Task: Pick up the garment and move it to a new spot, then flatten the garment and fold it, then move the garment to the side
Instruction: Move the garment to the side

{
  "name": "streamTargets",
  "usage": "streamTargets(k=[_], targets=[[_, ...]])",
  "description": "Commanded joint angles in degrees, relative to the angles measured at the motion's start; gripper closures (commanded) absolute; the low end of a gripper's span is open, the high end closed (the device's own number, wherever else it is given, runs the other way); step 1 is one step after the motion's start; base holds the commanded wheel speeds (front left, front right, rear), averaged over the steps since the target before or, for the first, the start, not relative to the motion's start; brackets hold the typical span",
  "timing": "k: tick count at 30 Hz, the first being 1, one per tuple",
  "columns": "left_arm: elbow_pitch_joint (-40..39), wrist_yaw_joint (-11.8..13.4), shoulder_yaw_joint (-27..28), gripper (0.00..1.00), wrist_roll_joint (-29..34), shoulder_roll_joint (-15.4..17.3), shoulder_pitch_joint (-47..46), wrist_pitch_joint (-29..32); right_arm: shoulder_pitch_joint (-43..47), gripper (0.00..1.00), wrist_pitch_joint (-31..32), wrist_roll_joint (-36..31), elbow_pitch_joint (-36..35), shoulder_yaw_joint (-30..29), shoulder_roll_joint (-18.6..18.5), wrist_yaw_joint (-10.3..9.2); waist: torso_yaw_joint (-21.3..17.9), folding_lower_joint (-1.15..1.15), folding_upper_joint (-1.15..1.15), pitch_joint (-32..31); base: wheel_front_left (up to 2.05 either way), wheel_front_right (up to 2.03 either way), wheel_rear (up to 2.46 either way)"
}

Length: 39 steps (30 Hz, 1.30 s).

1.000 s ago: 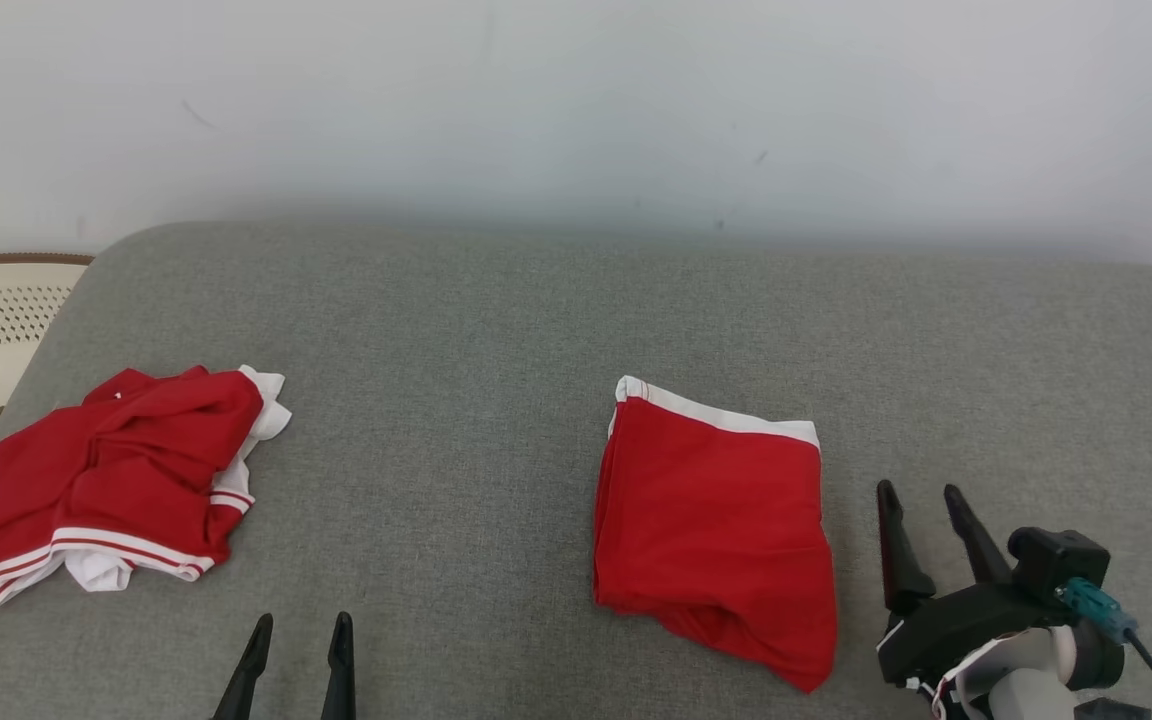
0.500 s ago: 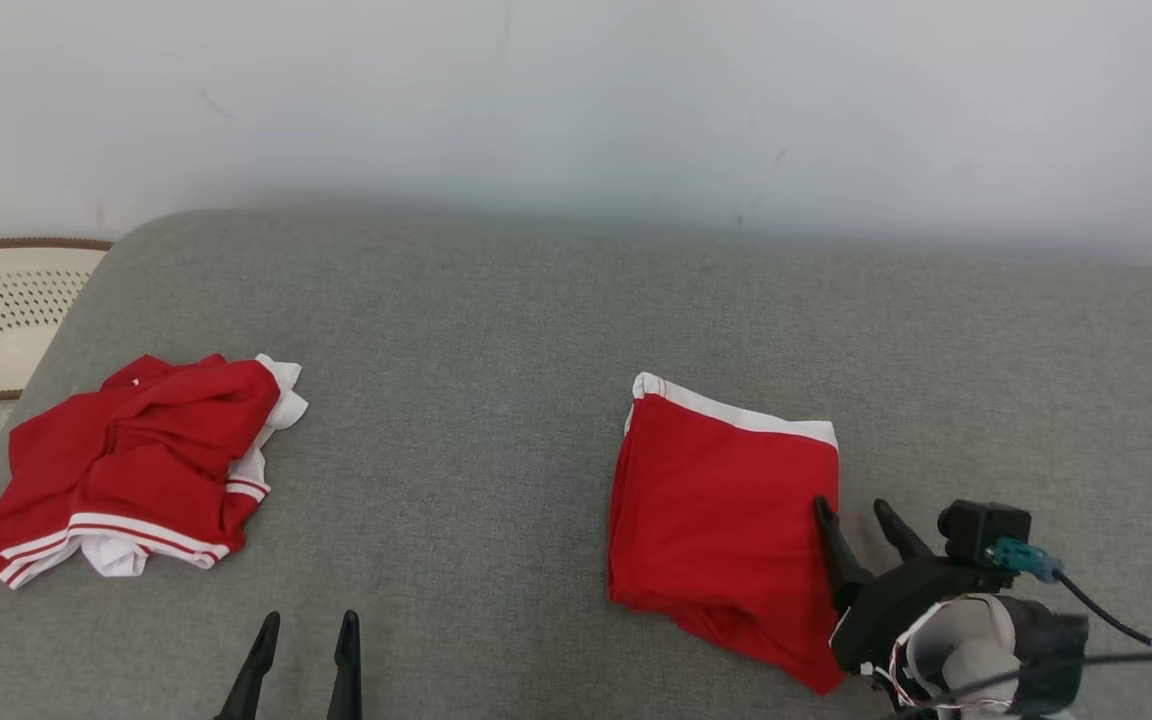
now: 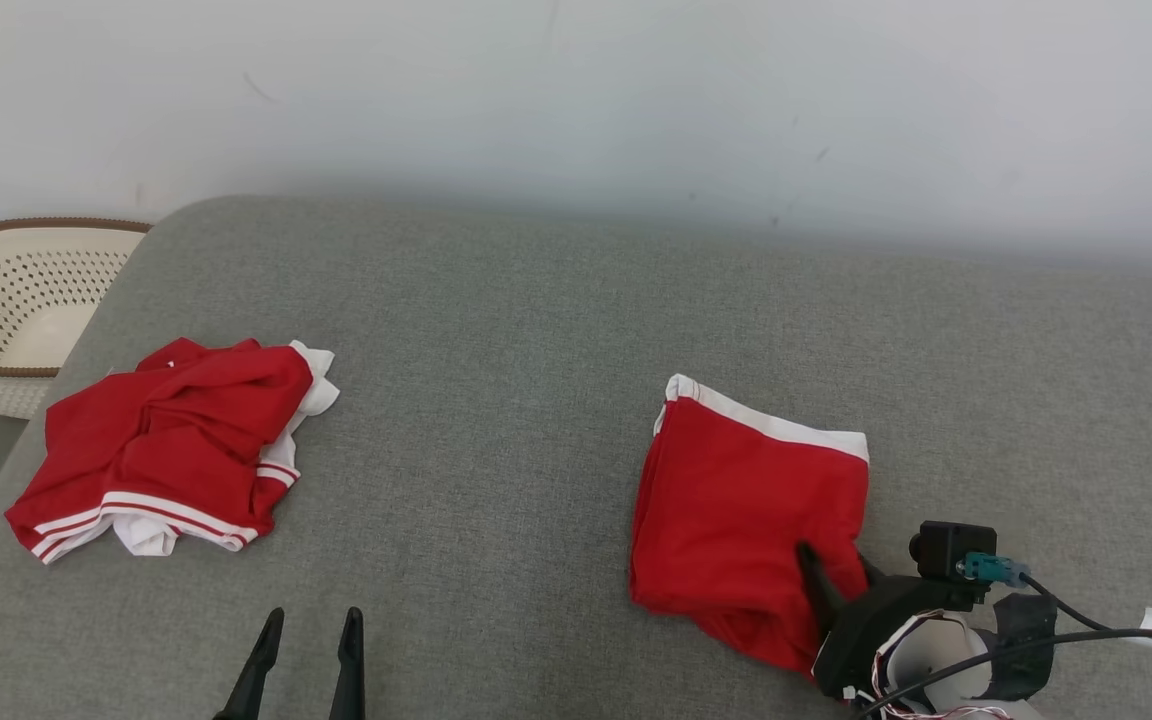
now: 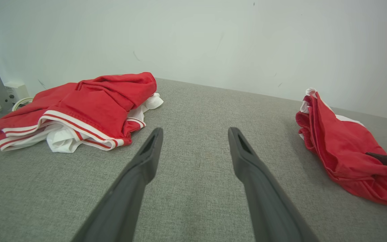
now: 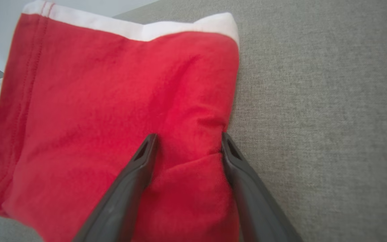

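Observation:
The garment (image 3: 741,500), red with a white band at its far edge, lies folded on the grey cushion (image 3: 496,350), right of the middle. My right gripper (image 3: 833,560) is open at its near right edge. In the right wrist view, the right gripper (image 5: 188,136) straddles a bunched ridge of the garment (image 5: 113,101), one finger lying on the cloth and the other at its right hem. My left gripper (image 3: 313,615) stands open over bare cushion at the lower left. Nothing sits between the left gripper (image 4: 195,131) fingers in its own wrist view.
A second red garment (image 3: 171,445) with white striped trim lies crumpled at the cushion's left. A cream perforated basket (image 3: 26,300) stands beyond the left edge. A pale wall runs behind. Bare cushion lies between the two garments and right of the folded one.
My right gripper has moved left, from bare cushion onto the folded garment's right edge, staying open. The head view has shifted, so everything sits further right. The left gripper has stayed put.

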Motion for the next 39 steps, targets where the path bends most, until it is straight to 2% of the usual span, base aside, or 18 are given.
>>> streamTargets(k=[1, 5, 15, 24, 34, 39], targets=[[0.0, 0.2, 0.1, 0.00, -0.6, 0.0, 0.3, -0.2, -0.1, 1.00, -0.6, 1.3, 0.4, 1.3, 0.2, 0.01, 0.0, 0.00, 0.00, 0.0, 0.00, 0.00, 0.00], [-0.2, 0.3, 0.0, 0.00, -0.6, 0.0, 0.3, -0.2, -1.0, 1.00, -1.6, 2.2, 1.0, 2.7, -0.4, 0.01, 0.0, 0.00, 0.00, 0.2, 0.00, 0.00, 0.00], [-1.2, 0.2, 0.3, 0.00, -0.6, 0.0, -0.2, -0.2, -9.5, 1.00, -5.7, -3.0, 3.2, 9.9, -6.4, 0.01, -2.3, 0.00, 0.00, 2.1, 0.00, 0.00, 0.00], [-3.9, 0.3, 0.4, 0.00, -1.0, 0.0, -2.6, -0.2, -18.3, 1.00, -4.6, -5.0, 4.4, 15.8, -14.1, 0.01, -4.8, 0.00, 0.00, 6.3, 0.00, 0.00, 0.00], [-7.9, -2.0, 0.9, 0.00, 2.0, 0.0, -6.8, -0.2, -29.2, 1.00, -1.6, -4.5, 5.2, 21.3, -22.5, 0.01, -6.5, 0.00, 0.00, 13.9, 0.00, 0.00, 0.00], [-11.1, -2.4, 0.7, 0.00, 3.3, 0.0, -8.4, -0.2, -33.5, 1.00, -0.4, -4.0, 6.5, 22.4, -26.2, 0.00, -7.0, 0.00, 0.00, 17.4, 0.00, 0.00, 0.00]])
